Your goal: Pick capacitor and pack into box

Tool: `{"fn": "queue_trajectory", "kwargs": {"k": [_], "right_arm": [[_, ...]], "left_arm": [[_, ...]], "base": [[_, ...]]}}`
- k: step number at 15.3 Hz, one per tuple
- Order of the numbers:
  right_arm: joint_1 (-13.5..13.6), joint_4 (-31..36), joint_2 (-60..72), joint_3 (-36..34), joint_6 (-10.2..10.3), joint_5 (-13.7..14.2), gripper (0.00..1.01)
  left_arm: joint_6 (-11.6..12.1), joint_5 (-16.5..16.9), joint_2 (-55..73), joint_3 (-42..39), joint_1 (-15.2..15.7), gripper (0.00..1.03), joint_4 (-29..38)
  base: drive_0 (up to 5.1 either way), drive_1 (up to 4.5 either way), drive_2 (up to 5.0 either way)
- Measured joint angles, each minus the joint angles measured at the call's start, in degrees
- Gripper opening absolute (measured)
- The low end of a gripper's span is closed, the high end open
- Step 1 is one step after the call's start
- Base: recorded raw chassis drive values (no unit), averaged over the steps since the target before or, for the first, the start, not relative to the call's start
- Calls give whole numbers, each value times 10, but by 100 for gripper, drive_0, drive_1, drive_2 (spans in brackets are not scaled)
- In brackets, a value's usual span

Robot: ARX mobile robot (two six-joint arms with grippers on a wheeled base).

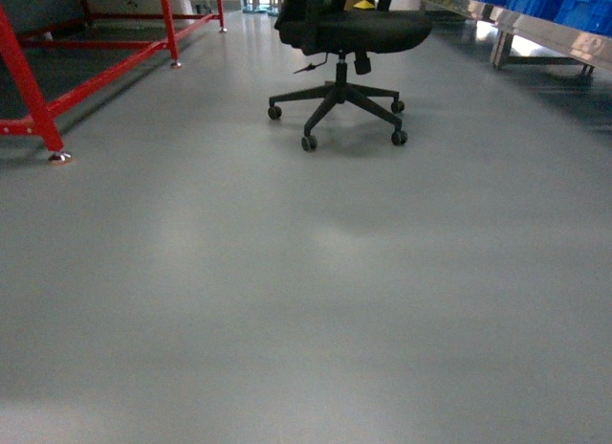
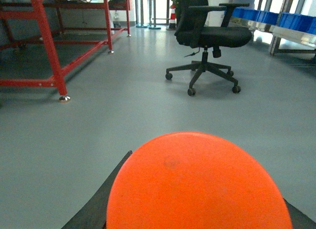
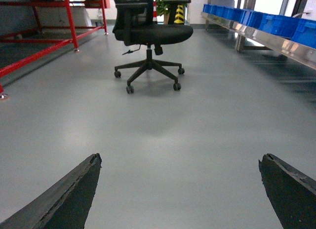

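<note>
A big round orange capacitor [image 2: 197,189] fills the bottom of the left wrist view. My left gripper [image 2: 207,177] is shut on it, with one dark finger [image 2: 103,202] showing at its left side and only a sliver of the other at the lower right. In the right wrist view my right gripper [image 3: 180,159] is open, its two dark fingers wide apart over bare grey floor with nothing between them. Neither gripper shows in the head view. The box is out of view.
A black office chair [image 1: 339,42] on castors stands ahead on the grey floor [image 1: 306,300]. A red metal frame [image 1: 38,99] runs along the left. Blue bins [image 3: 276,24] sit on a metal rack at the right.
</note>
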Motion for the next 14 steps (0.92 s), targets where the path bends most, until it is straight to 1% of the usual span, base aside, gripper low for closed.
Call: {"fn": "queue_trajectory", "kwargs": {"k": [14], "right_arm": [[0, 1, 0, 0, 0, 0, 98]], "left_arm": [[0, 0, 0, 0, 0, 43, -1]], "base": [[-492, 240, 240]]}}
